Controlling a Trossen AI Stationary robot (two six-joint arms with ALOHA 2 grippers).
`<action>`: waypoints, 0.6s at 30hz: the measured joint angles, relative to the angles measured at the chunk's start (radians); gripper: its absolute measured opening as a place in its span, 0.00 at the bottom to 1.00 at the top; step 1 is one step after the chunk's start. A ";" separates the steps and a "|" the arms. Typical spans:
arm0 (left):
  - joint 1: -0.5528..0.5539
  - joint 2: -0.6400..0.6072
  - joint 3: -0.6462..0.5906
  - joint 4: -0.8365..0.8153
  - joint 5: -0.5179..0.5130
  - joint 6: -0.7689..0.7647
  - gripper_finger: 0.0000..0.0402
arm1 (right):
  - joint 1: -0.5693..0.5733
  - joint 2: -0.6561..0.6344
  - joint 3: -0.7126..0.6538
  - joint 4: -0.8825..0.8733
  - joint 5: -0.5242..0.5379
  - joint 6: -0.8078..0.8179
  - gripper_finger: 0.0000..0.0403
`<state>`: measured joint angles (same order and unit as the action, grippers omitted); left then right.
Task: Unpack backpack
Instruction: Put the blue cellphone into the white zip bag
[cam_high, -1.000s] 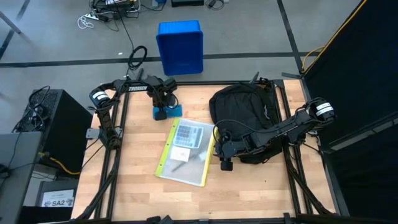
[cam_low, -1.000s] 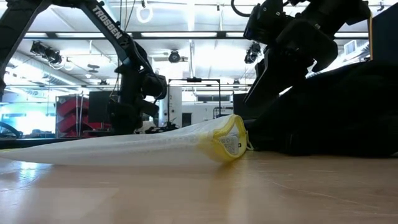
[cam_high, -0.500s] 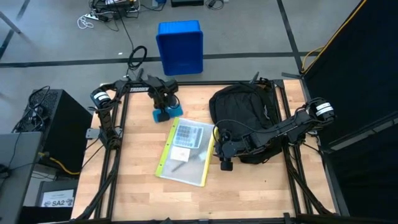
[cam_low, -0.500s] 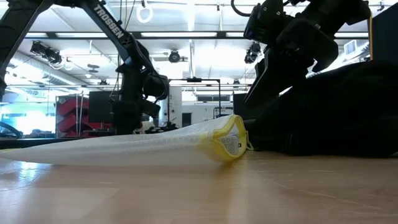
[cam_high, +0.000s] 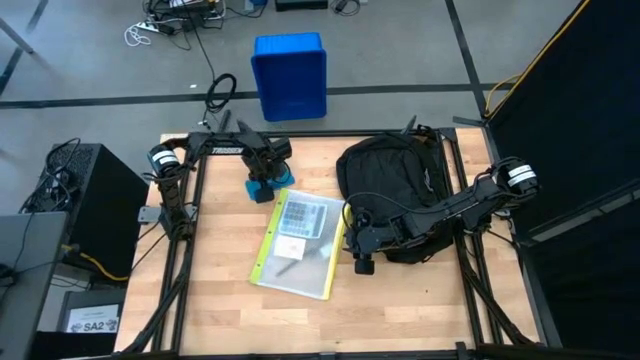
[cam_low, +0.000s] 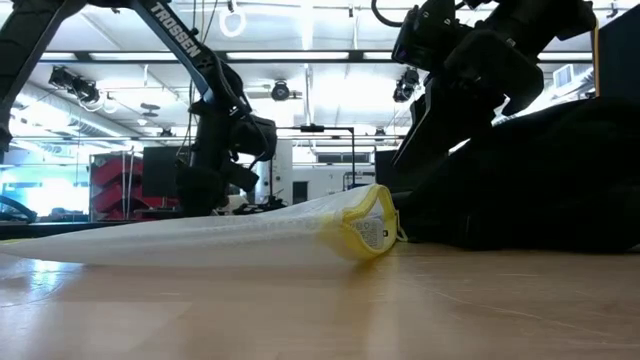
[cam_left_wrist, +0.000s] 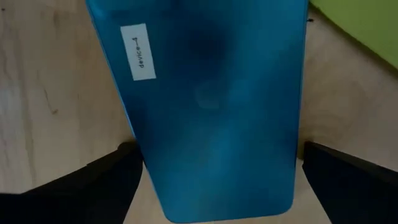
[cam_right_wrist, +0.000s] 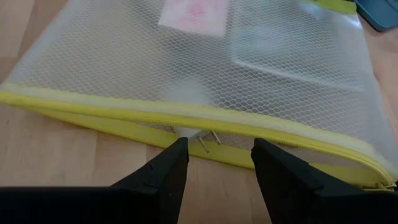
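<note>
Wooden bench (cam_high: 400, 300) carries backpack (cam_high: 390, 175) at far right; soft, floppy, probably light; take by strap; left jaws (cam_high: 266, 180) open over blue device (cam_high: 268, 188); right jaws (cam_high: 362, 262) parted, empty, near mesh pouch (cam_high: 297, 243)

Bright overhead lights (cam_low: 330, 95); left wrist view blurry.

We see the left gripper (cam_high: 268, 178) has shifted slightly right along the tabletop's (cam_high: 400, 300) far edge, jaws spread wider either side of the blue device (cam_left_wrist: 211, 112), which now lies released.
</note>
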<state>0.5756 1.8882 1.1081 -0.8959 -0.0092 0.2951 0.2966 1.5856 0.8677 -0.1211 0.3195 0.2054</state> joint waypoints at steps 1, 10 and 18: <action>0.000 -0.002 -0.011 0.015 0.005 0.000 0.99 | 0.000 0.000 0.000 0.000 0.000 0.000 0.39; 0.003 -0.018 -0.073 0.100 0.028 -0.057 0.98 | 0.000 0.000 0.000 0.000 -0.003 0.002 0.38; 0.005 -0.018 -0.076 0.122 0.025 -0.082 0.85 | 0.000 0.000 0.000 0.000 -0.006 0.002 0.39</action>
<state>0.5804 1.8698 1.0325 -0.7738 0.0159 0.2134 0.2966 1.5852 0.8677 -0.1215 0.3130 0.2072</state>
